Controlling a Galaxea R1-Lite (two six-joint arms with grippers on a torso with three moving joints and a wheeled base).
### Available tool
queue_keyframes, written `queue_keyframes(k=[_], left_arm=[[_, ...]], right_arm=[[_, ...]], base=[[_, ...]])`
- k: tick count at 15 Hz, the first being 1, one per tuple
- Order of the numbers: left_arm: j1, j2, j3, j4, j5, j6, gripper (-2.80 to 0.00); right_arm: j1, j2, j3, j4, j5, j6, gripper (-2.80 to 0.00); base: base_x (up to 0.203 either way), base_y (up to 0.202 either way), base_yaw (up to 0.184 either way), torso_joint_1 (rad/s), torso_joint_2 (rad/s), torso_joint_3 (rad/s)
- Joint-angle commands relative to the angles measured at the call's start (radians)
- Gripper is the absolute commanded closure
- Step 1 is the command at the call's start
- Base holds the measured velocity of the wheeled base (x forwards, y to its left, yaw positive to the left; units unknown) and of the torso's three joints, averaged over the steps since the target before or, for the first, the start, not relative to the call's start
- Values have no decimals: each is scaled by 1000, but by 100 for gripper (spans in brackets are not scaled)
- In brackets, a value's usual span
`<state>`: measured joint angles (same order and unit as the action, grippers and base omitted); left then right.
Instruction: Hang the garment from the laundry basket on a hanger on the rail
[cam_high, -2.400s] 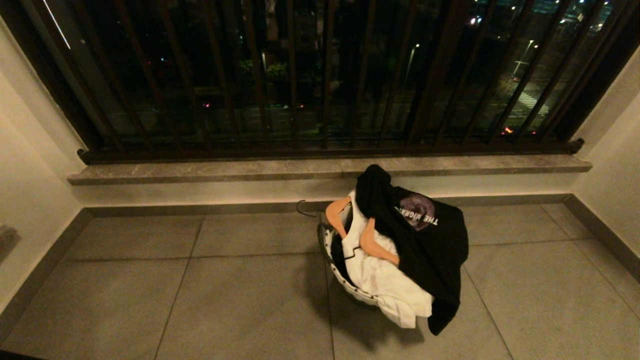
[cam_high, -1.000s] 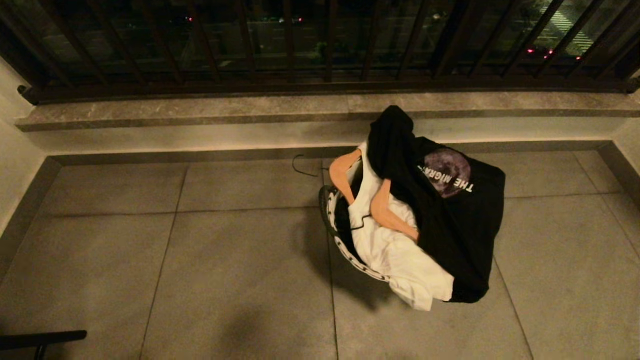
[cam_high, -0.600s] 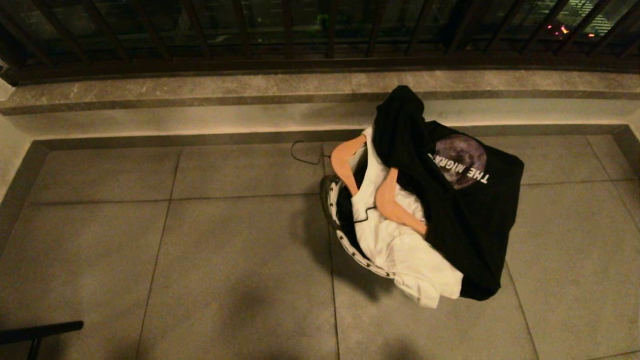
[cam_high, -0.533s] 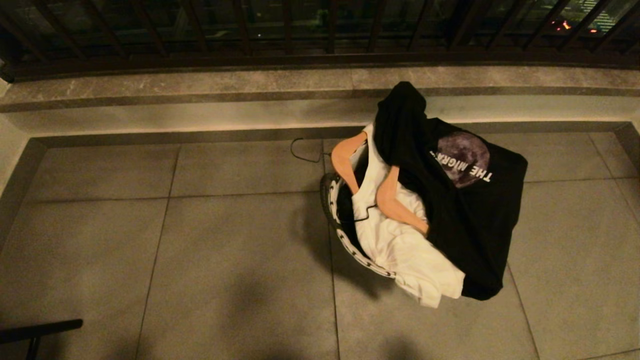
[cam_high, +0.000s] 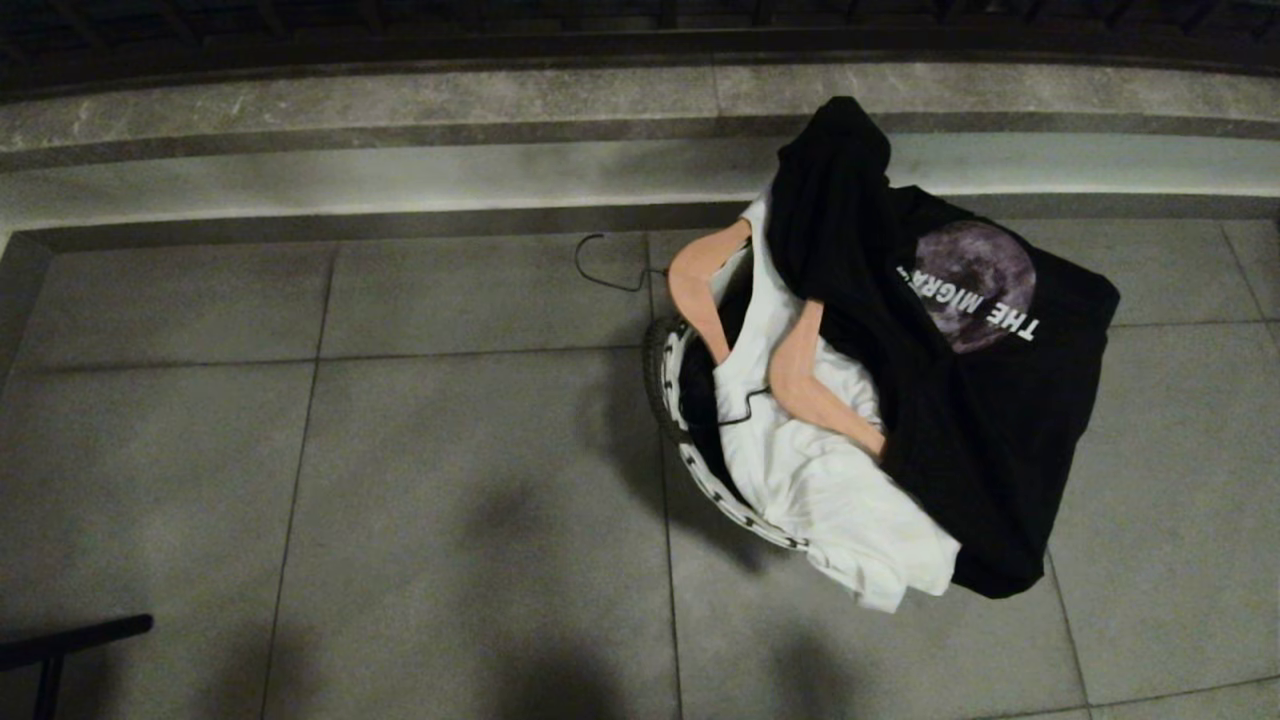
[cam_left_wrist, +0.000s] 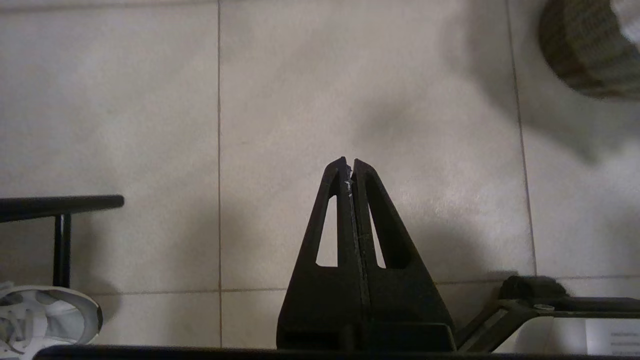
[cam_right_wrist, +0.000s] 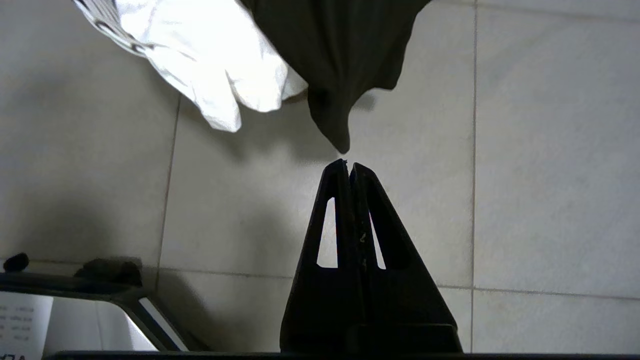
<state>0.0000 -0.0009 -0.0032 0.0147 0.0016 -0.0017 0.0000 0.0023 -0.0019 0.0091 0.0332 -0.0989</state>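
Observation:
The laundry basket (cam_high: 668, 395) stands on the tiled floor right of centre, white with dark holes round its rim. A white garment (cam_high: 830, 490) spills over its near side. A black garment (cam_high: 960, 420) with a purple moon print drapes over its right side. Two wooden hangers (cam_high: 700, 290) (cam_high: 825, 395) lie on top, one with its wire hook (cam_high: 600, 275) sticking out to the left. The rail is out of view. Neither gripper shows in the head view. My left gripper (cam_left_wrist: 349, 162) is shut over bare tiles. My right gripper (cam_right_wrist: 348, 164) is shut, apart from the black garment's hanging tip (cam_right_wrist: 340, 135).
A grey stone ledge (cam_high: 400, 100) runs along the far wall below the dark window guard. A black bar on a post (cam_high: 70, 640) stands at the lower left. A white shoe (cam_left_wrist: 45, 310) rests beside that post. Open tiles (cam_high: 350, 480) lie left of the basket.
The whole head view has tilted down. The window bars have slid out at the top and the basket looks closer. The basket, garments and hangers have not moved.

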Motion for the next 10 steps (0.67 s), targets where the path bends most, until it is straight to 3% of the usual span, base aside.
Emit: queue_keyframes(k=[1, 3, 6, 8, 10], left_arm=[[1, -1, 0, 1, 0, 0, 0], [1, 1, 0, 1, 0, 0, 0], [0, 1, 0, 1, 0, 0, 0], [0, 0, 0, 1, 0, 0, 0], [1, -1, 0, 1, 0, 0, 0]], right_arm=[[0, -1, -1, 5, 1, -1, 0], [0, 1, -21, 32, -4, 0, 0], [2, 144, -211, 162, 29, -9, 0], [3, 356, -334, 223, 112, -61, 0], [4, 598, -447, 252, 174, -170, 0]], base=[[0, 0, 0, -1, 6, -206], [0, 0, 0, 8, 2, -125], [0, 0, 0, 1, 0, -16], [0, 0, 0, 0, 0, 0], [0, 0, 0, 0, 0, 0]])
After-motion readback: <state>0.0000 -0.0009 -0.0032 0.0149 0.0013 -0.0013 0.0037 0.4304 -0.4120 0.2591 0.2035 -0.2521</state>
